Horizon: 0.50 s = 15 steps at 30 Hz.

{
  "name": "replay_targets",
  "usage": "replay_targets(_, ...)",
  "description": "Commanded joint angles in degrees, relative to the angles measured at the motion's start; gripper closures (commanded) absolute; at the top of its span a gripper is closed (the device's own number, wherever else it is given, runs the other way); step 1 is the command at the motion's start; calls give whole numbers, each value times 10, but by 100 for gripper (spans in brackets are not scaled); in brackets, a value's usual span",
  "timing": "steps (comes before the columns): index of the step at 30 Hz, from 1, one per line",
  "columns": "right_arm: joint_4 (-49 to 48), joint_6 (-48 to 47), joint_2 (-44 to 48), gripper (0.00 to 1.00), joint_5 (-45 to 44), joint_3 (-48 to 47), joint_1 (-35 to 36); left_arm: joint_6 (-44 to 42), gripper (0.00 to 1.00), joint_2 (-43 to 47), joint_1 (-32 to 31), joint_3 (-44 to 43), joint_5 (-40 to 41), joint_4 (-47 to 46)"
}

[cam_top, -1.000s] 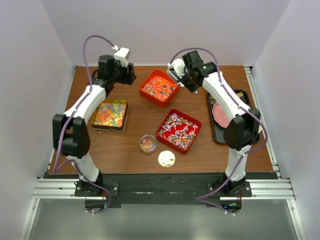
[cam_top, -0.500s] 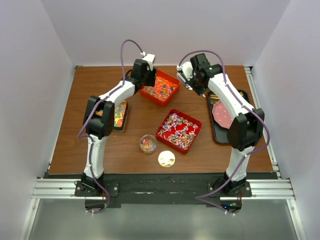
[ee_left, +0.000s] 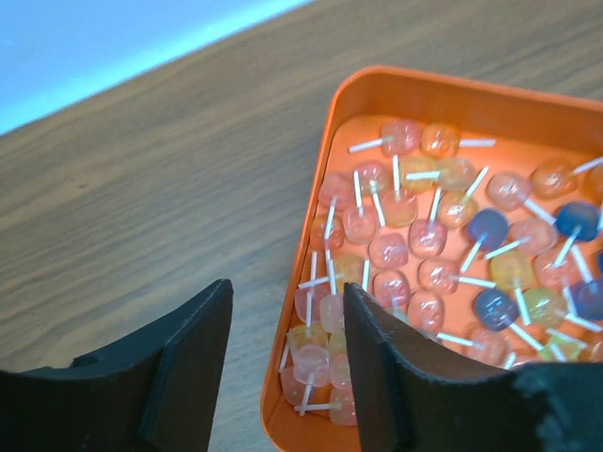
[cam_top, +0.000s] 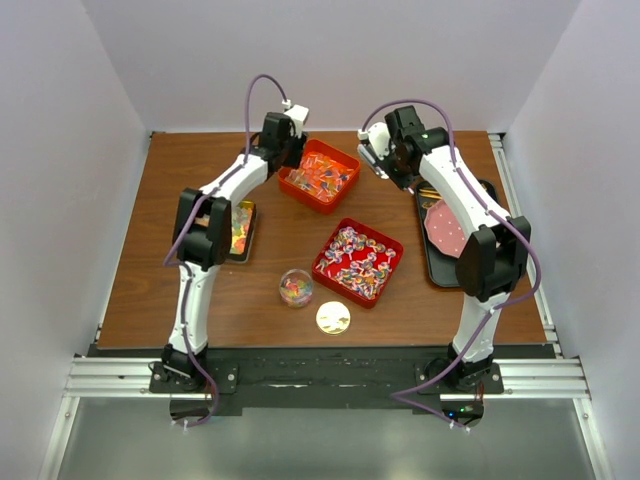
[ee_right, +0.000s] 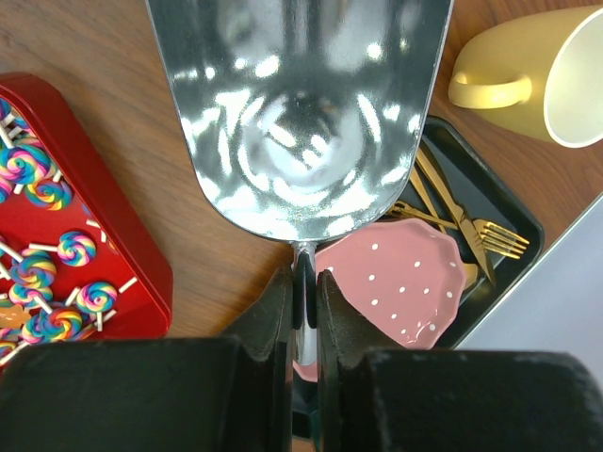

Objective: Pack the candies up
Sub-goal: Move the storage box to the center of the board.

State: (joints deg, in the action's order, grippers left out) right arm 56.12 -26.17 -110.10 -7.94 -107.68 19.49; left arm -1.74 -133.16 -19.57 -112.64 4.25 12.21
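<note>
Now: scoop clamped, candies lying in their trays

Clear-wrapped candies (ee_left: 429, 235) on white sticks, in pink, orange, yellow and blue, are seen heaped in an orange tray (ee_left: 452, 94) at the far middle of the table (cam_top: 160, 290). The left gripper (ee_left: 283, 348) is held over the left edge of that tray with its jaws apart. One finger is over bare wood and the other over the sweets, with the rim seen between them. Nothing is gripped, and it cannot be told whether the tray is touched.

Swirled lollipops (ee_right: 71, 247) are spread in a red tray (ee_right: 113, 188) nearer the middle of the table. Gummies (cam_top: 240, 228) are seen in a dark tray (cam_top: 241, 259) on the left, which is partly hidden by the left arm. A small clear jar (cam_top: 296, 288), with a few mixed sweets in it, is set just left of the red tray. A gold lid (cam_top: 333, 318) lies beside the jar.

The right gripper (ee_right: 303, 301) is closed tight on the thin handle of a metal scoop (ee_right: 301, 113). The scoop's bowl is empty and is held above bare wood between the red tray and a black tray (ee_right: 513, 212) on the right. In that black tray a pink plate (ee_right: 396, 282) and gold cutlery (ee_right: 471, 226) are laid. A yellow mug (ee_right: 556, 75) is seen lying on its side just beyond the black tray.
</note>
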Motion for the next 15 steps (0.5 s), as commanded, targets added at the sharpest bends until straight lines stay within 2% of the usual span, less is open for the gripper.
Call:
replay_targets(1, -6, 0, 8, 100, -1, -27, 0, -27, 47, -19, 9, -36, -29, 28)
replay_targets(4, -6, -3, 7, 100, -5, -28, 0, -27, 51, -17, 12, -29, -40, 33)
replay_targets(8, -5, -5, 9, 100, -9, -30, 0, -23, 63, -5, 17, -21, -58, 57)
replay_targets(10, -6, -7, 9, 100, -11, -30, -1, -17, 69, 8, 19, 1, -64, 63)
replay_targets(14, -5, -9, 11, 100, -12, -31, 0, 36, 88, 77, 22, 69, -55, 70)
replay_targets(15, -5, -10, 10, 100, -12, -31, 0, 44, 88, 92, 22, 106, -60, 65)
